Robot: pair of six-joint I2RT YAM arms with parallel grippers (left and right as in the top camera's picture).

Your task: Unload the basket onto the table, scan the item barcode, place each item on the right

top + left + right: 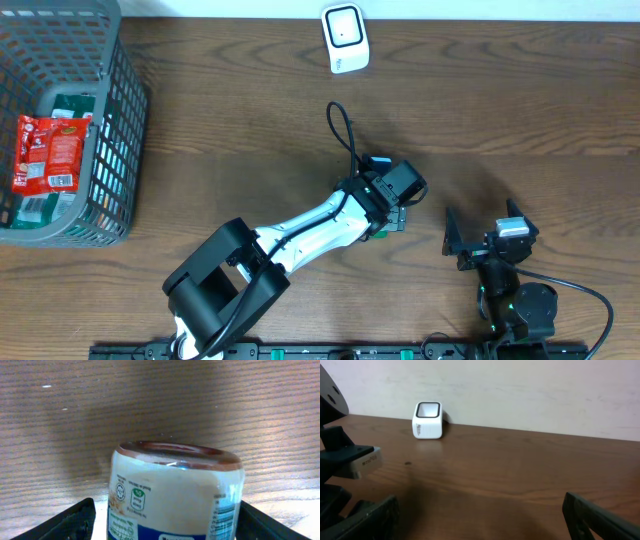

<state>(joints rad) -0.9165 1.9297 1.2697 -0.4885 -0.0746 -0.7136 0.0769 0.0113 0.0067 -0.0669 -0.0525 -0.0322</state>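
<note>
Between the left gripper's [167, 510] 2 wide-spread fingers [70, 522] lies the jar [170, 495]; a gap shows at 1 side, so it seems loose rather than clamped. Its brown-rimmed end points sideways, long axis horizontal. The right gripper [480, 515] gapes empty nearby. Far left, the basket [122, 150] holds a red packet [47, 152] over green packs [72, 104].

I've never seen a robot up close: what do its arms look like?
The left arm has a white middle section between black joints and a looping black cable. The right arm is black with a grey block; its tool is black too.
</note>
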